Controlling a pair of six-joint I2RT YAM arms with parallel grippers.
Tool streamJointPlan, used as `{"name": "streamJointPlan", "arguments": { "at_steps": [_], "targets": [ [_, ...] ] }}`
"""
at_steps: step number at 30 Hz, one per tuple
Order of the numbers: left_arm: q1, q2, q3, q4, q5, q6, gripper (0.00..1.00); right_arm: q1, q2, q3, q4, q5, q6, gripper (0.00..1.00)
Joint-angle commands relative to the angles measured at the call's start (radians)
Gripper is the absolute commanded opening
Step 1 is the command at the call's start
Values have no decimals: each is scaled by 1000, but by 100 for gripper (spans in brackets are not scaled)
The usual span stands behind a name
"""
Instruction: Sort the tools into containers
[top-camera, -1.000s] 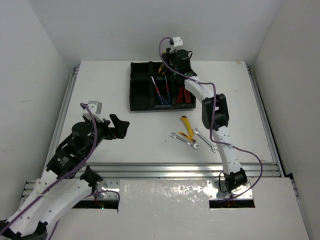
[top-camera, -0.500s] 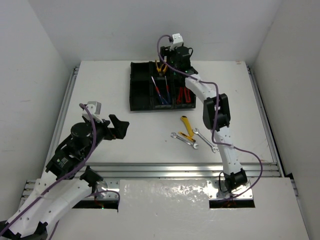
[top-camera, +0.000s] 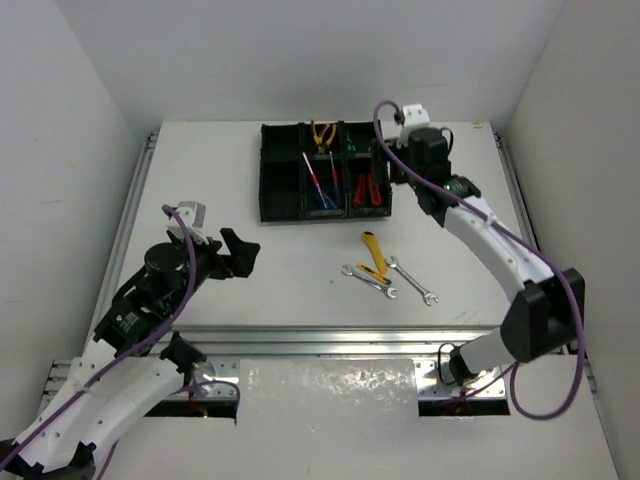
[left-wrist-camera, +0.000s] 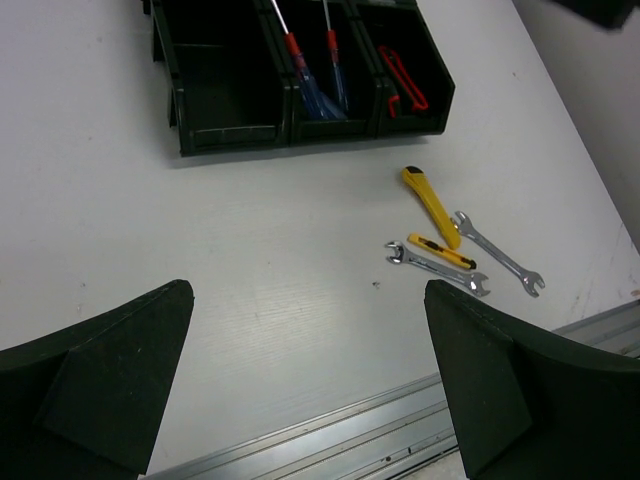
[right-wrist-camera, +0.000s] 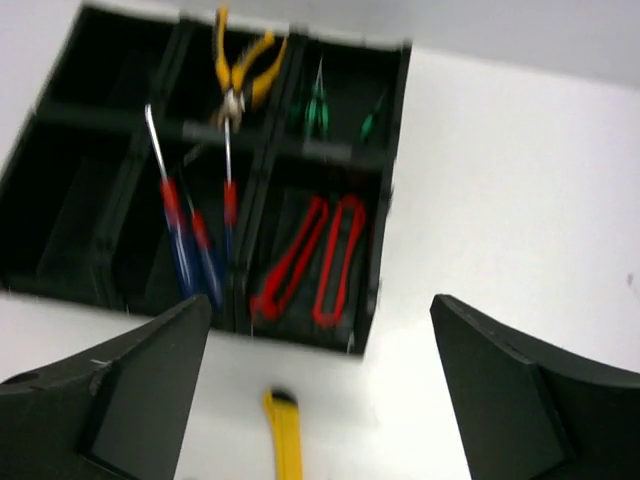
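Black tray (right-wrist-camera: 100, 75) was blurred in the right wrist view, its green tools (right-wrist-camera: 318, 110) indistinct; right hand (right-wrist-camera: 318, 385) and left hand (left-wrist-camera: 310, 390) both gaped wide, empty.

Top view: bright, even, diffuse lighting. The white table (top-camera: 290, 270) is rendered close to overexposure, and shadows are faint and soft-edged. Glare is recorded on the glossy plate (top-camera: 330, 385) at the near edge. Compartment interiors of the black tray (top-camera: 282, 190) are rendered dark, with little detail held.

Left wrist view: table and wrenches (left-wrist-camera: 437, 268) are sharp. The left gripper (left-wrist-camera: 308, 300) fingers (left-wrist-camera: 100, 380) are dark and soft-edged.

Right wrist view: smeared throughout by blur. Tray edges and red cutters (right-wrist-camera: 312, 262) are streaked. The right gripper (right-wrist-camera: 320, 310) fingers (right-wrist-camera: 520, 390) are less blurred.
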Motion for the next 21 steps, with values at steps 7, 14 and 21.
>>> {"name": "streamJointPlan", "arguments": {
  "at_steps": [7,14,21],
  "targets": [
    [33,44,0,64,43,24,100,23,-79,-379,-165,-116,43,68],
    [37,64,0,61,43,22,100,23,109,-300,-170,-162,30,51],
    [36,75,2,58,35,21,100,23,241,-246,-180,-222,23,45]
  ]
}}
